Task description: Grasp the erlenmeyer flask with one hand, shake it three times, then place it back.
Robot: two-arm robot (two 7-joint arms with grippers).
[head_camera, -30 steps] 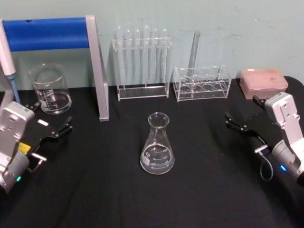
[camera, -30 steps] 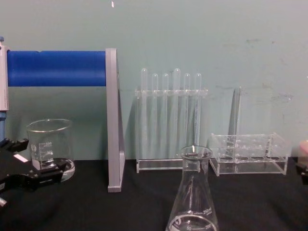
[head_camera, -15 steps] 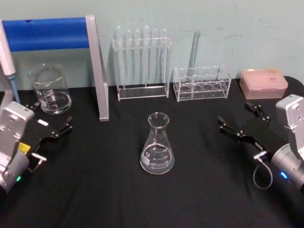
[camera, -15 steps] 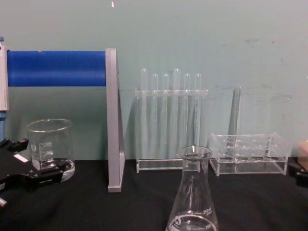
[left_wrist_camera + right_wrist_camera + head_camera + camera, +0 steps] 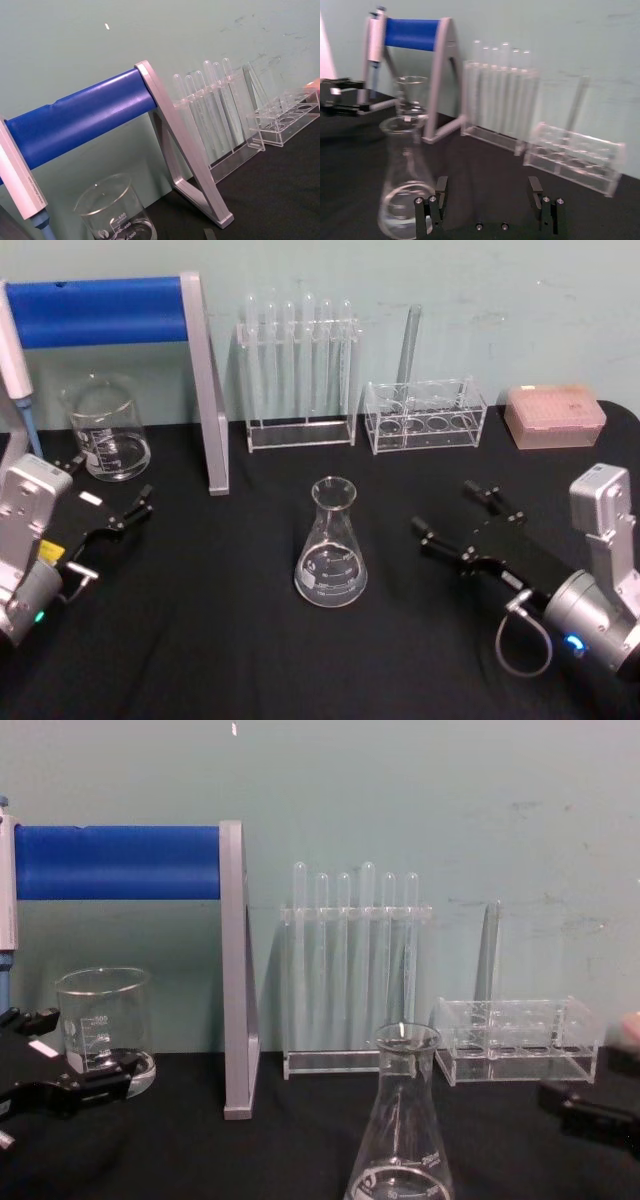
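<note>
1. Over the last second the right pincer (image 5: 445,506) has been carried inward from well to the right of the flask (image 5: 331,550). It is now brought near the flask's right side, with a strip of bare table (image 5: 230,640) left between them.
2. Its fingers (image 5: 440,190) are held spread wide and released, as they were a second ago, and nothing is gripped.
3. The flask has not been shifted. It is stood upright on the table, untouched, with the tube racks well behind it.
4. The change is judged to be the approach stage of the grasp. Contact is not yet made, so no shake can be counted and the return to the table is still undone.
5. The flask is not yet enclosed by the pincer. In the right wrist view the flask (image 5: 407,180) is seen beyond one finger and partly behind it, outside the gap between the two.
6. In the chest view the pincer (image 5: 590,1110) is seen low over the table, right of the flask (image 5: 402,1140) and apart from it.
7. It is judged that the open gap must be slid further across until the glass is centred in it. Only then should the fingers be closed, and gently, since smooth glass is likely to slip.
8. The left pincer (image 5: 108,483) is parked well to the flask's left, open and empty.
</note>
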